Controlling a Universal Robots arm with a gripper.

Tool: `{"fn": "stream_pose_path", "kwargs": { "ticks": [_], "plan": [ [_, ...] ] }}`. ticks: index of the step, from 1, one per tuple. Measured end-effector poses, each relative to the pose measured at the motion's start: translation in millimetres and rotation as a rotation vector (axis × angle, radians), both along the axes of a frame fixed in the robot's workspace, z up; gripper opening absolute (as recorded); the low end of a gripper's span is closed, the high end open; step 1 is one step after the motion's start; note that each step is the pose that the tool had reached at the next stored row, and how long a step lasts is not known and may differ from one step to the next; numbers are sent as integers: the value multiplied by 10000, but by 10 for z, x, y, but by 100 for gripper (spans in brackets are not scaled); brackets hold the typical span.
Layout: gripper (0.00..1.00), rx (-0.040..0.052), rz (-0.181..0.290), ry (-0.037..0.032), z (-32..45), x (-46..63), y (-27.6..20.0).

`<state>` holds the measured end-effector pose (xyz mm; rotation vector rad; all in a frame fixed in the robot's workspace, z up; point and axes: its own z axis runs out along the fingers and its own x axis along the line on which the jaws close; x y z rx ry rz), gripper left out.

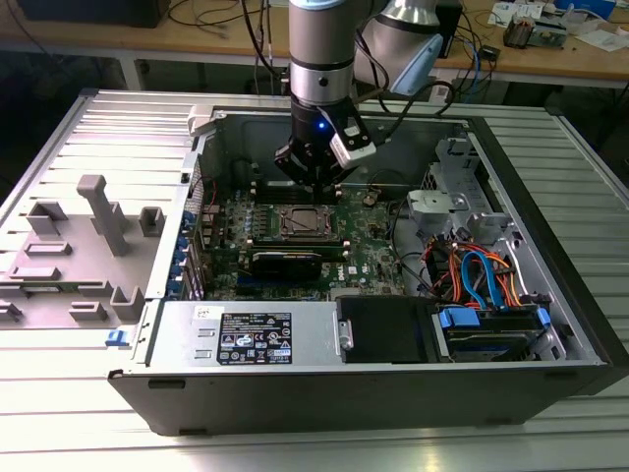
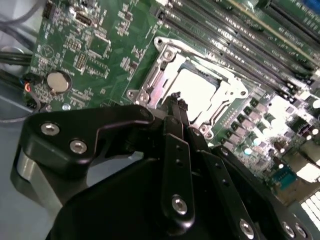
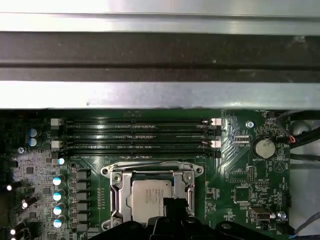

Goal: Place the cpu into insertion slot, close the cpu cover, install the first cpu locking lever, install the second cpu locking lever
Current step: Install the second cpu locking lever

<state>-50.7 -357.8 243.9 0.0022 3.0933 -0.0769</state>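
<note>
You are seeing the gripper [image 2: 179,102] hovering just above the cpu [image 3: 150,199], fingers [image 2: 176,165] closed on nothing; cpu lying flat in the insertion slot [image 3: 116,186], cpu cover [image 3: 187,177] down.

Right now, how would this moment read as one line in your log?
gripper: above socket, fingertips together, holding nothing | cpu: seated in insertion slot | cpu cover: closed over it

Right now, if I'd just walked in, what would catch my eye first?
Probably the gripper reaching down into the open computer case, just above the green motherboard. Under it, in both wrist views, the silvery cpu sits in its socket with the metal cpu cover framing it, beside the long memory slots.
</note>
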Motion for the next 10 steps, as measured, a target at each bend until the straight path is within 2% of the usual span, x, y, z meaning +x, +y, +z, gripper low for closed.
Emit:
{"fn": "stream_pose_path", "kwargs": {
  "ticks": [10],
  "plan": [
    [11,1,1,8,10,1,-12]
  ]
}}
